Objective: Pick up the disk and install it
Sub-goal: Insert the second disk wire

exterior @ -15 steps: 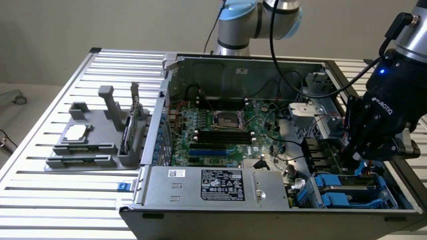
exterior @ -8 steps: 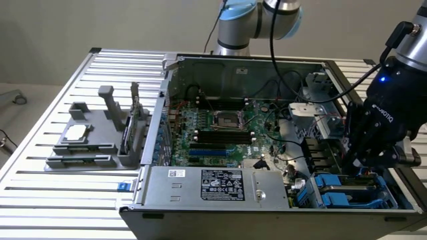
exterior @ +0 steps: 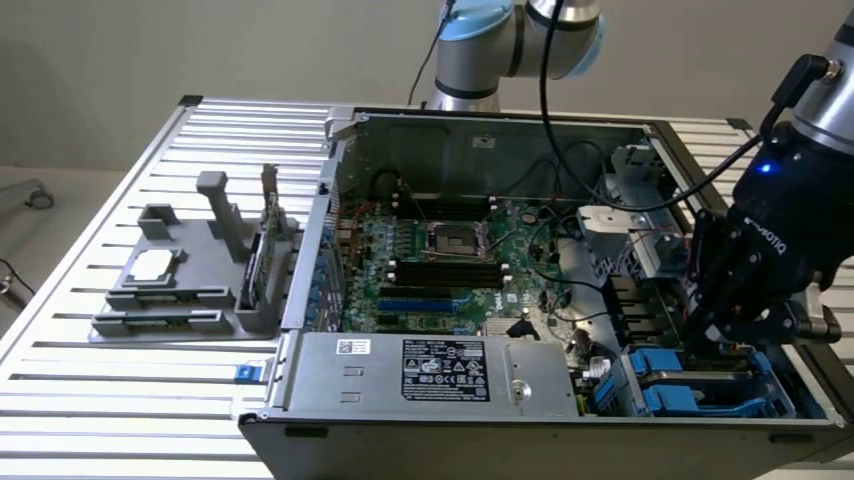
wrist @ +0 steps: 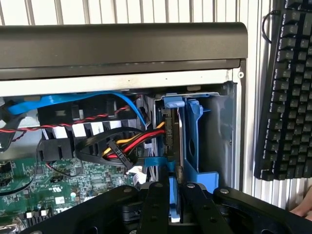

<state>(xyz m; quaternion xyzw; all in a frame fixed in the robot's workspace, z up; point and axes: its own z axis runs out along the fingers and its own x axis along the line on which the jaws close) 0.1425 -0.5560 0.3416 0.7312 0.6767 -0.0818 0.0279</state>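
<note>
Disk [wrist: 187, 141] beside cables [wrist: 129, 146], bay wall [wrist: 219, 136]

Pincer [wrist: 174, 207] clamping blue-framed disk [wrist: 187, 141]

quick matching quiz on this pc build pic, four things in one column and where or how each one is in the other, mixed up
Things:
1. disk
2. hand
3. keyboard
4. grey holder

Place or state:
A. on the slatted table, outside the case, on the exterior view's left
B. standing on edge in the corner bay of the case
C. closed on the disk's blue frame
D. lying outside the case, beside its wall, dark keys

Pairs: 1-B, 2-C, 3-D, 4-A
</note>
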